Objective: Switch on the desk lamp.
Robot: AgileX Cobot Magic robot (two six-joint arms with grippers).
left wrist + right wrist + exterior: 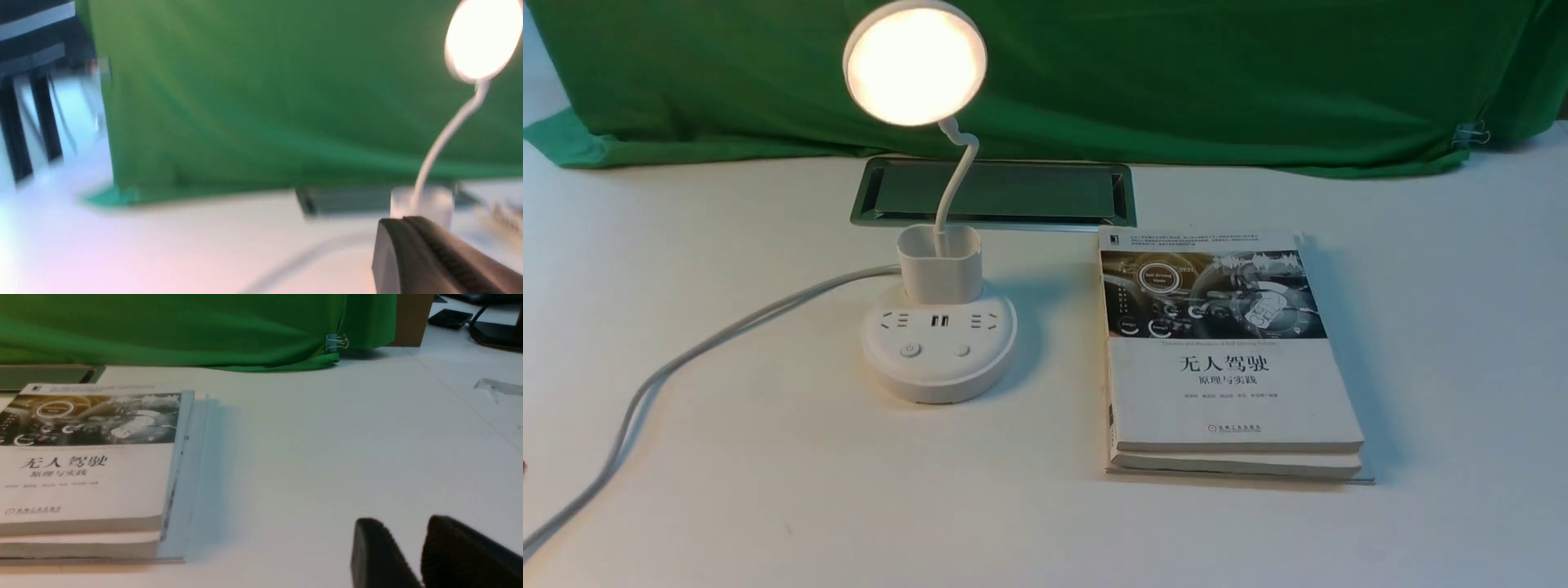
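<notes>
White tabletop (792, 490), green cloth (1217, 82) hung behind it. Your left gripper (402, 220), lower right of the left wrist view, has its fingers pressed together with nothing visible between them; your right gripper (404, 518), lower right of its own wrist view, has its fingertips spread apart, nothing between them. Neither shows in the front view. Outward from there, the desk lamp (940, 392) stands upright left of centre in the front frame, its grey cable (686, 367) running to the lower left edge; the stack of books (1233, 392) sits right of centre. The disc head is glowing, so you may judge the task met as things lie. Main risk: another press on a base button (910, 350) could switch the light off or change its level; which button does what, you cannot tell from here. A low sweep by the left arm might snag the cable and drag the base, and a knock on the thin neck (956, 184) could swing the head. Suggest you keep both arms off it. Orientation: the lamp's long axis runs roughly vertical, base to head, the neck bending on the way; the lit face points toward the front camera, and the button side of the base faces the bottom of that frame.
</notes>
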